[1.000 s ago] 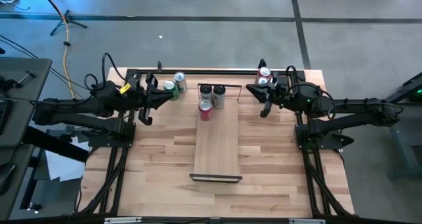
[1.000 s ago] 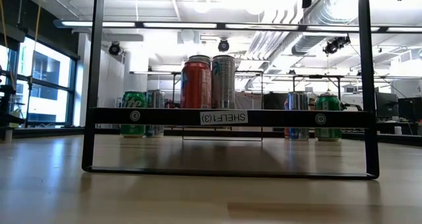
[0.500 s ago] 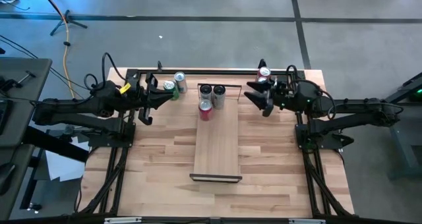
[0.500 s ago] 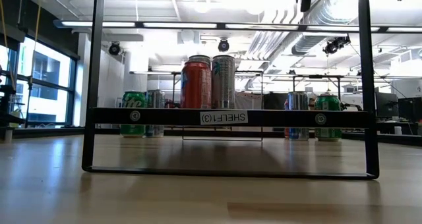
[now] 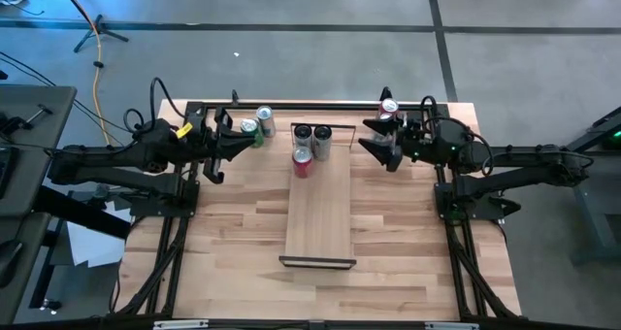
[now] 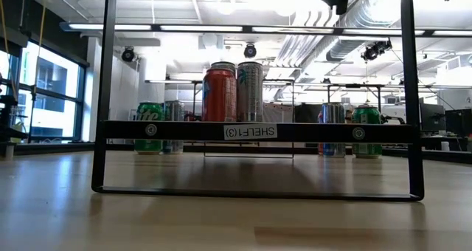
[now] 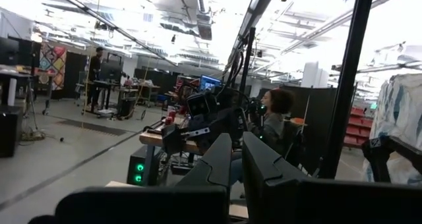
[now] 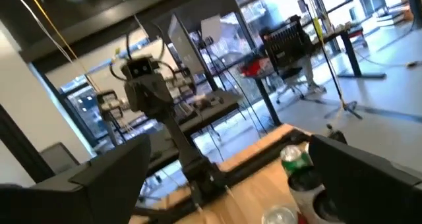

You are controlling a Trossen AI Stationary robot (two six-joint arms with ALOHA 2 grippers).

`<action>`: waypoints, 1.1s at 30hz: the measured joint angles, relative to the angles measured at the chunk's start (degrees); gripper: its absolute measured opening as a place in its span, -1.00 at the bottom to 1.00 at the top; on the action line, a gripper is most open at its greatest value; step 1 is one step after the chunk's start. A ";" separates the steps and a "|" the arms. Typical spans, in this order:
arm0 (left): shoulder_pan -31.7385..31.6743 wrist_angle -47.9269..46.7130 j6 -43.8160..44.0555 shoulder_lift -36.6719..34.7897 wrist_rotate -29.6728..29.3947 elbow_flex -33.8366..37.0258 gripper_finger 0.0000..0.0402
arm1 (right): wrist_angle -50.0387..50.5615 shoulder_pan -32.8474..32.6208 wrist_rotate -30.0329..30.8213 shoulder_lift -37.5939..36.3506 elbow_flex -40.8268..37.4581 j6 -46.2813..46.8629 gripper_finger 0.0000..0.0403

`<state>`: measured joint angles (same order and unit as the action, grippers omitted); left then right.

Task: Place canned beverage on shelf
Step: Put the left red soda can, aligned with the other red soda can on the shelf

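The shelf (image 5: 318,214) lies along the table's middle, its dark end frame (image 6: 258,131) nearest the low view. At its far end stand a red can (image 5: 302,162) and two dark-topped cans (image 5: 312,136). A green can (image 5: 249,128) and a silver can (image 5: 264,119) stand on the table far left. A red-topped can (image 5: 390,108) stands far right. My right gripper (image 5: 378,144) hovers open beside that can, between it and the shelf, holding nothing. Its fingers (image 8: 112,174) frame cans farther off (image 8: 295,161). My left gripper (image 5: 221,146) waits shut near the green can.
A dark rail (image 5: 310,105) runs along the table's far edge behind the cans. The near half of the shelf board and the tabletop (image 5: 233,243) on both sides of it are bare wood. A person (image 7: 273,122) sits in the room behind.
My right gripper has opened wide from shut, staying above the table's far right beside the cans there. No can has moved.
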<state>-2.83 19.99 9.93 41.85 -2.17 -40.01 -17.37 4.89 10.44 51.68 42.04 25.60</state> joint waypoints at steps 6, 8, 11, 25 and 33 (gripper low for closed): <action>0.00 -0.04 0.97 0.00 -0.68 0.00 -1.00 | -2.03 0.28 5.75 0.18 2.91 0.91 0.98; 0.00 -0.03 1.05 0.00 -0.68 0.00 -1.00 | 6.50 1.97 8.85 0.93 7.97 1.35 0.98; 0.00 -0.12 2.35 0.00 -0.68 0.00 -1.00 | 26.16 6.56 13.17 4.10 18.50 4.02 0.98; -0.04 -2.43 3.57 0.00 -1.27 0.00 -1.00 | 69.08 40.81 -0.53 27.50 39.10 5.41 0.98; -0.04 -2.43 3.53 0.00 -1.27 0.00 -1.00 | 69.03 48.28 -5.67 39.83 39.10 7.57 0.98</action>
<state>-2.87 17.56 13.45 41.85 -3.44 -40.01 51.66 53.16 4.77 91.51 81.14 33.17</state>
